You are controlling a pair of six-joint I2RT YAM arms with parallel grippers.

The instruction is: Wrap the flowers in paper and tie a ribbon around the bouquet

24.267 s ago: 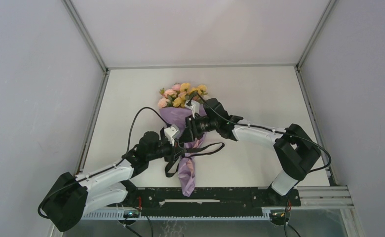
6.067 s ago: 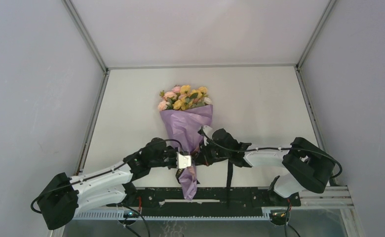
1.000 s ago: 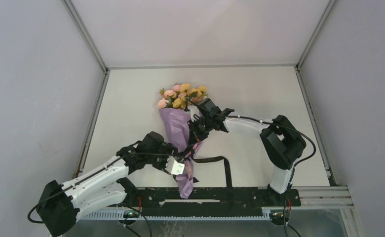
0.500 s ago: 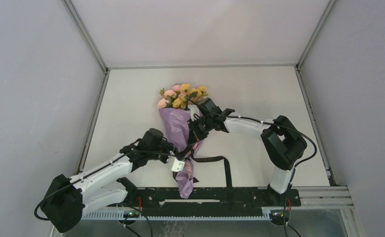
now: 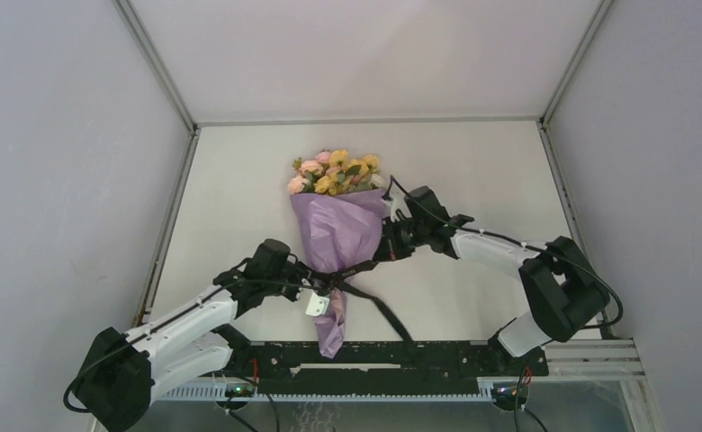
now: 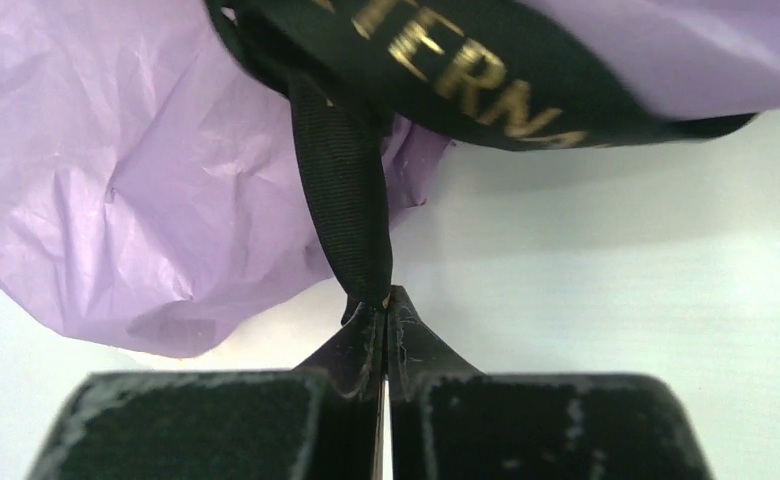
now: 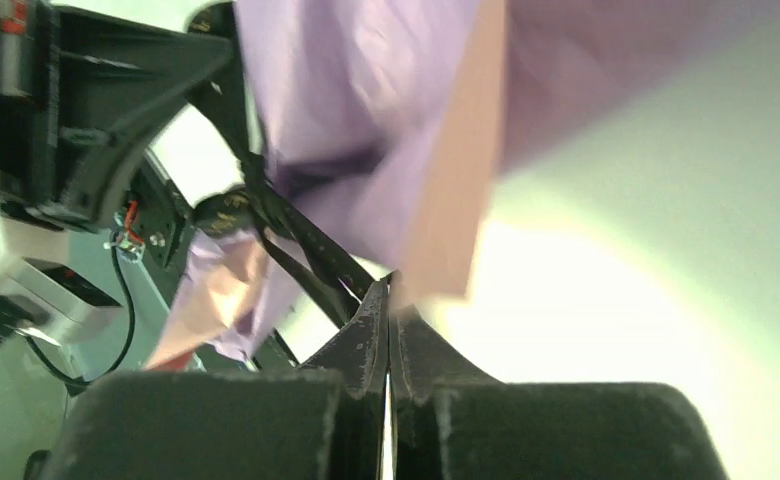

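1. Since a second earlier, the right pincer [image 5: 389, 249] had swung from over the lower part of the paper out to the right side of the cone. The slack ribbon [image 5: 355, 268] had been drawn taut across the paper [image 5: 338, 229].
2. The left pincer [image 6: 384, 305] had shut and was pinching one end of the ribbon [image 6: 341, 200] just beside the crinkled paper [image 6: 116, 180].
3. The right pincer [image 7: 388, 290] was also closed, clamping a strand of ribbon [image 7: 306, 250] next to the paper [image 7: 366, 100].
4. The bouquet [image 5: 337, 243] lay on the table [image 5: 473, 171], blooms pointing away from the arm bases.
5. Wrapping looked finished, and the ribbon circled the cone's narrow part. Tightening seemed to be in hand, though whether a knot was complete could not be told. A loose tail trailed towards the near edge.
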